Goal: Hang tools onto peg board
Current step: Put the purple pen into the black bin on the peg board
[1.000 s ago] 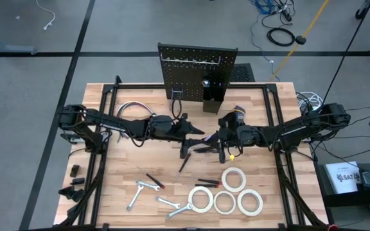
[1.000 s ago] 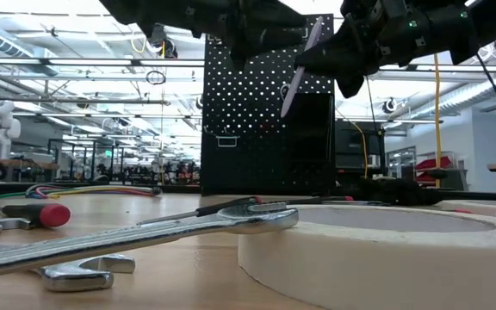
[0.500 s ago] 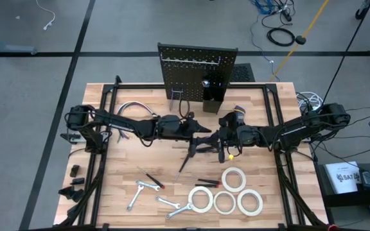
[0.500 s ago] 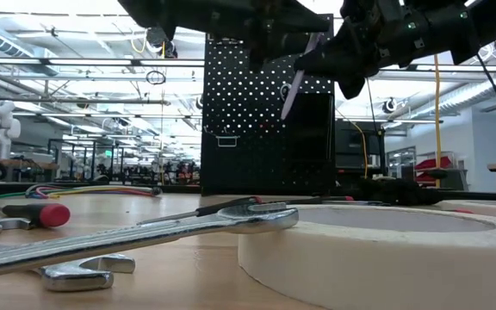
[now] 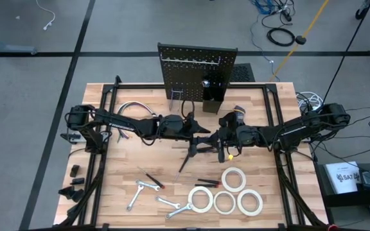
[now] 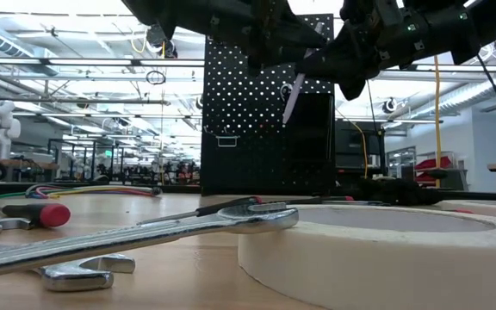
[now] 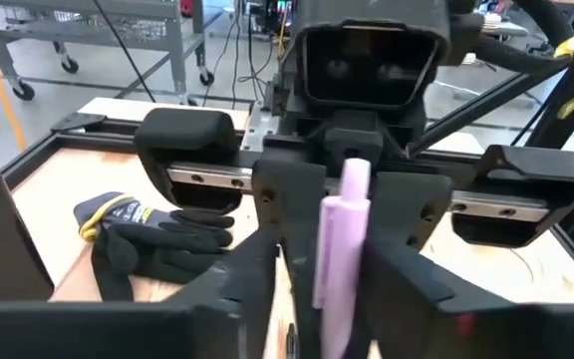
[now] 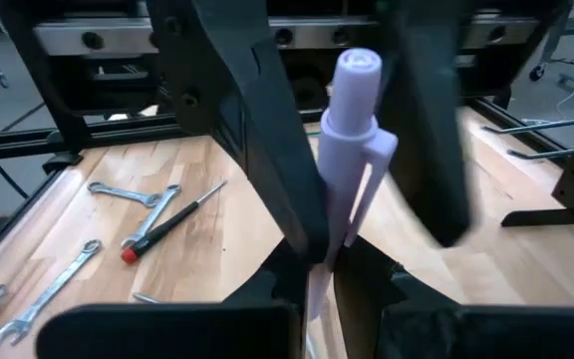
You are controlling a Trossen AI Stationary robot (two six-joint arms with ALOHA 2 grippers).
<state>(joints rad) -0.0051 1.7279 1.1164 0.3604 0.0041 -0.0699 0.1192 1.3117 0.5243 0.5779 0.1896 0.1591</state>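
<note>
A lavender pen [image 8: 352, 150] with a clip is in my right gripper [image 5: 217, 137], which is shut on it above the table's middle. My left gripper [image 5: 204, 133] faces it from the left, open. Its fingers [image 8: 267, 150] stand on either side of the pen's upper part; I cannot tell whether they touch it. The black peg board [image 5: 196, 70] stands upright at the far edge. Wrenches [image 5: 139, 191], thin screwdrivers [image 5: 154, 181] and white tape rolls [image 5: 234, 179] lie flat on the near half of the table. My right gripper pinches the pen between its two fingers, on the barrel [image 8: 319, 261] below the capped end. The fingers come about level from the table's right and lie across the pen. The pen stands steeply tilted, capped end up [image 6: 315, 30], lifted clear of the table.
A black glove [image 7: 147, 239] lies on the wood below the arms. A bundle of curved tubes and cables [image 5: 133, 109] sits at the far left. In the low view, a long wrench [image 6: 145, 232] and a tape roll [image 6: 386, 250] lie close to the near edge.
My left gripper has moved toward the table's right edge, up to my right gripper, and its fingers now stand around the pen. The right gripper and the pen have kept still.
</note>
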